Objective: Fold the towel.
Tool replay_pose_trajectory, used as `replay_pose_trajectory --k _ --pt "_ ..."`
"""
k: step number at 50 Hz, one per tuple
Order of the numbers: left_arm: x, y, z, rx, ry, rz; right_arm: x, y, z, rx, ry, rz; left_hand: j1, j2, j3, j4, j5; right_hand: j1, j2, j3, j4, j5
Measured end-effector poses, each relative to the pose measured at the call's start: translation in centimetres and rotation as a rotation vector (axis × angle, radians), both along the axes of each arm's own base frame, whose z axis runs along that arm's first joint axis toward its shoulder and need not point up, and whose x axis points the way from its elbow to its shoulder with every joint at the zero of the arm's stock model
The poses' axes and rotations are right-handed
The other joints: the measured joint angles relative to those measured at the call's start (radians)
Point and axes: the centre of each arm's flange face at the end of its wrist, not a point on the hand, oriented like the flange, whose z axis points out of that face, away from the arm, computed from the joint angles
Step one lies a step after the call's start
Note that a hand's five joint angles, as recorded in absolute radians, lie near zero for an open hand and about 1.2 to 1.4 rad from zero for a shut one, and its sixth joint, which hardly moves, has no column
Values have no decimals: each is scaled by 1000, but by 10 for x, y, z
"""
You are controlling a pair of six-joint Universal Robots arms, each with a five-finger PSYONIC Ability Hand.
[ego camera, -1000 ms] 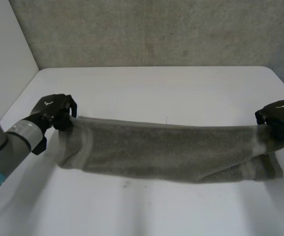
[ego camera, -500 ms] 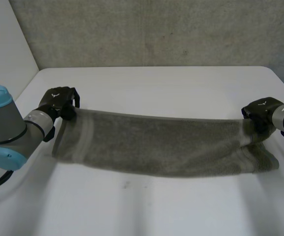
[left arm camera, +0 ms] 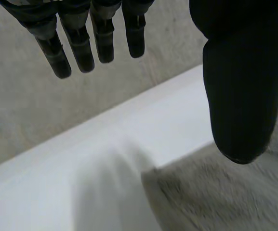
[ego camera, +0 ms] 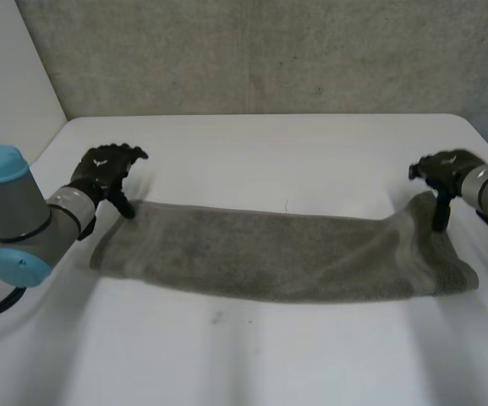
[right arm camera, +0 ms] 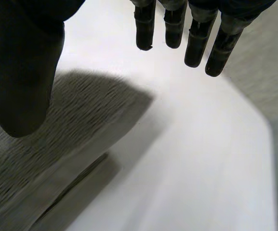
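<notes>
- The long grey-green fluffy towel lies flat on the white table. It runs from left to right, about in the middle between near and far.
- The towel looks like a thin band, so I think one fold is done.
- The left black robot hand hovers at the far left corner of the towel. Its fingers are straight and apart from the thumb. It holds nothing.
- The right black robot hand hovers over the far right corner. Its fingers are straight and spread too, and nothing is in them. One part of it points down at the towel, but I cannot tell if it touches.
- The next move, I think, is to grab one short end and carry it over to the other short end. Each hand must first come down and pinch the cloth.
- The far long edge of the towel is quite straight. The right end is bumpy and sticks up a bit, so it may need smoothing.
- The right end is near the right edge of the table, so a pull that way could drag it off.
- There is lots of bare table far from the towel, up to the grey wall. There is bare table on the near side too.
</notes>
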Motion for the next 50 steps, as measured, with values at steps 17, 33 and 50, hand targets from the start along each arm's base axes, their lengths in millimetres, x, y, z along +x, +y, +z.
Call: replay_pose_trajectory --k 17,33,50 --pt "7 41 55 -64 33 -4 -15 68 49 -135 -123 0 -15 -15 -16 -15 -9 -6 0 0 0 0" --pt "10 89 28 49 27 -28 -42 139 -26 44 -41 27 -10 -3 -4 -7 2 -6 0 0 0 0" --pt "12 92 20 42 34 -47 -47 124 -64 5 -12 36 -10 -3 -4 -7 2 279 274 271 254 287"
